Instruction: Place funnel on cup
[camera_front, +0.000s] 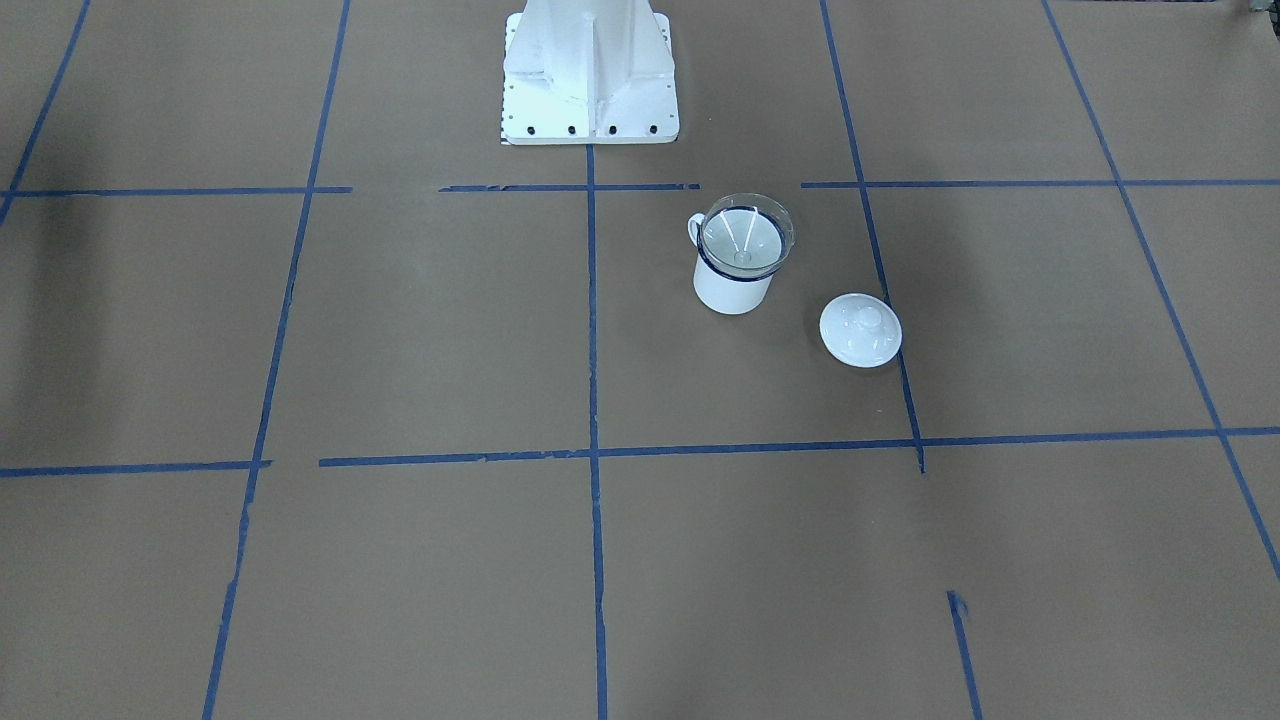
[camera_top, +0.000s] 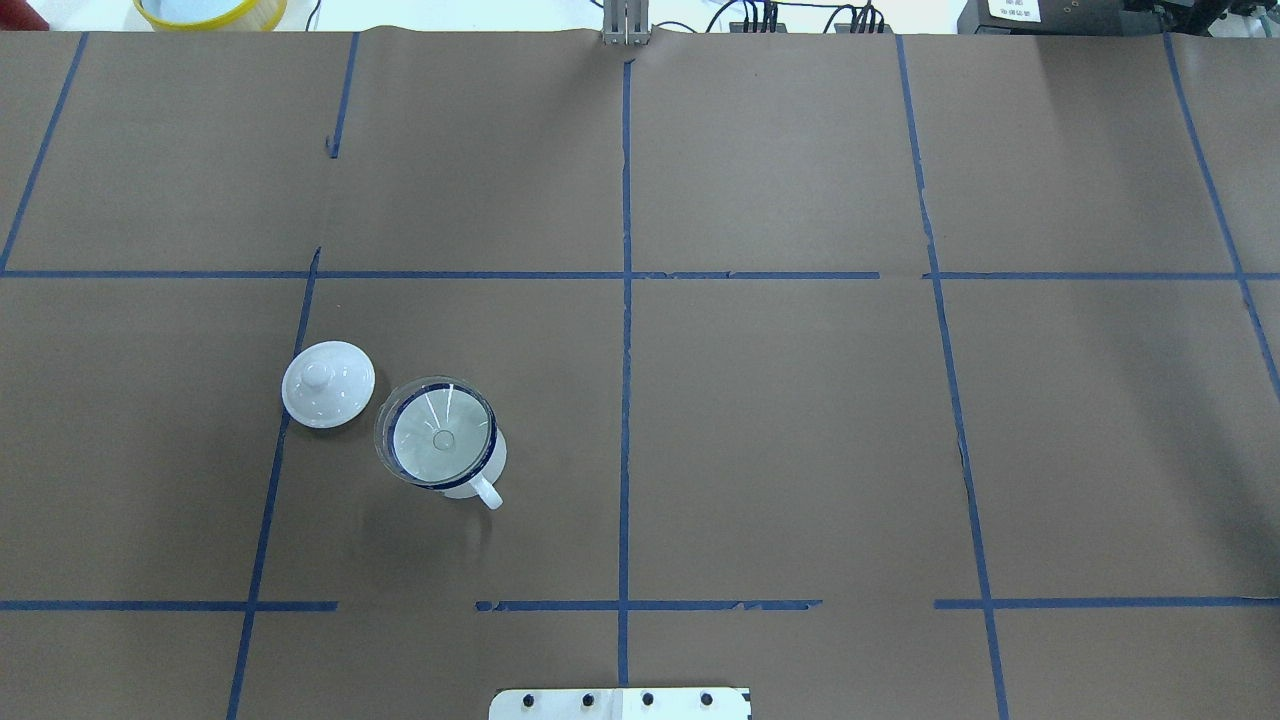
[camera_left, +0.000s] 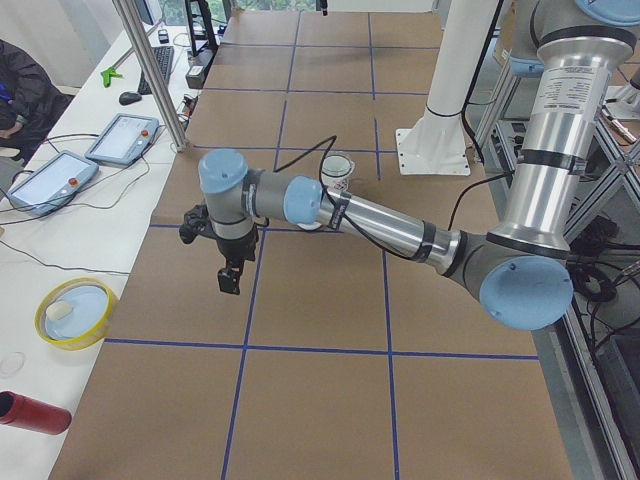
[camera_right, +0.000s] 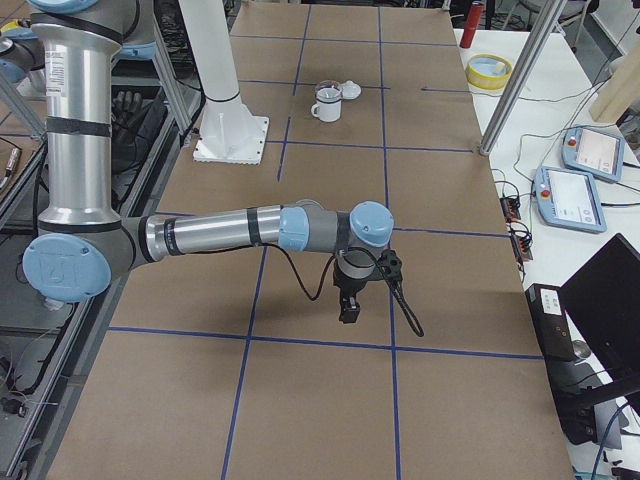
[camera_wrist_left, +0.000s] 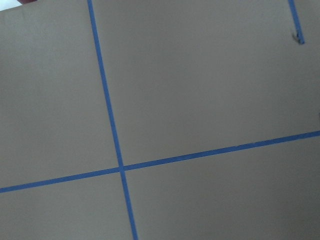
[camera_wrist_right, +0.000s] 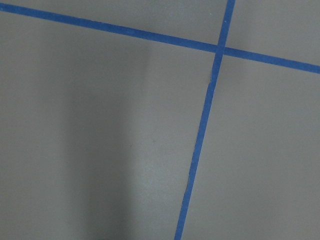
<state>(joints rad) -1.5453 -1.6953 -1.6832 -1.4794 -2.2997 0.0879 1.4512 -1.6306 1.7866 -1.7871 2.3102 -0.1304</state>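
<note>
The clear funnel (camera_front: 745, 235) (camera_top: 440, 435) sits upright in the mouth of the white mug with the dark blue rim (camera_front: 730, 292) (camera_top: 496, 456), its spout down inside. The cup's handle points toward the robot base. The cup also shows small in the side views (camera_left: 338, 172) (camera_right: 326, 103). My left gripper (camera_left: 229, 280) hangs above the table far from the cup; I cannot tell if it is open. My right gripper (camera_right: 350, 305) hangs over the other end of the table; I cannot tell its state. Both wrist views show mostly brown paper and blue tape.
A round white domed lid with a knob (camera_front: 860, 330) (camera_top: 328, 384) lies on the table just beside the cup. The white robot base (camera_front: 590, 80) stands at the table's edge. A yellow bowl (camera_left: 73, 312), a red bottle (camera_left: 35, 413) and teach pendants (camera_left: 122, 138) lie on the side bench.
</note>
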